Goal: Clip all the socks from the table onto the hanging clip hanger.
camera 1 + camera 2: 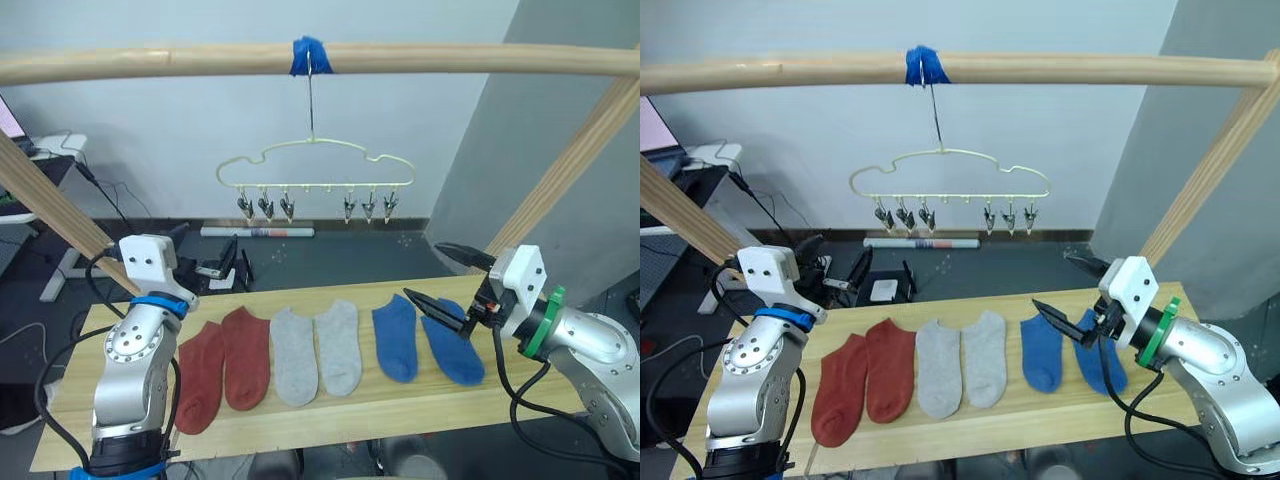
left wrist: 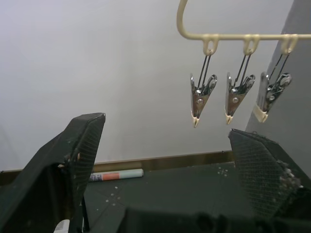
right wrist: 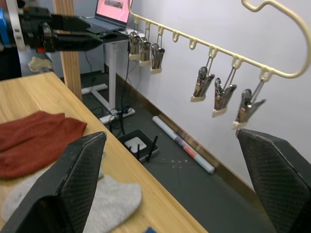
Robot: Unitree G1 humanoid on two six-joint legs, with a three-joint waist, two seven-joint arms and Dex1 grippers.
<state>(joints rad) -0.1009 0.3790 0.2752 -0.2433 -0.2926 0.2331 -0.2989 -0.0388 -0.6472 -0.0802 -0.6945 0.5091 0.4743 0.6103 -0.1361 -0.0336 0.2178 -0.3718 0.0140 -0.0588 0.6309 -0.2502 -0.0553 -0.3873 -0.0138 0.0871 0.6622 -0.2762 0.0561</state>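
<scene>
Six socks lie in a row on the light wood table (image 1: 400, 405): two rust-red socks (image 1: 225, 368) at the left, two grey socks (image 1: 318, 350) in the middle, two blue socks (image 1: 420, 338) at the right. Behind and above the table hangs the cream clip hanger (image 1: 315, 165) with several metal clips (image 2: 201, 97), all of them bare. My right gripper (image 1: 450, 282) is open, well above the rightmost blue sock and holding nothing. My left gripper (image 1: 205, 250) is open and empty, raised over the table's far left edge and pointing toward the hanger.
The hanger hook hangs from blue tape (image 1: 311, 55) on a horizontal wooden pole (image 1: 450, 58), with slanted poles (image 1: 560, 180) at both sides. A rolled tube (image 1: 258, 232) and a small black stand (image 1: 885, 285) lie on the floor behind. A desk with a laptop (image 3: 114, 9) stands at the left.
</scene>
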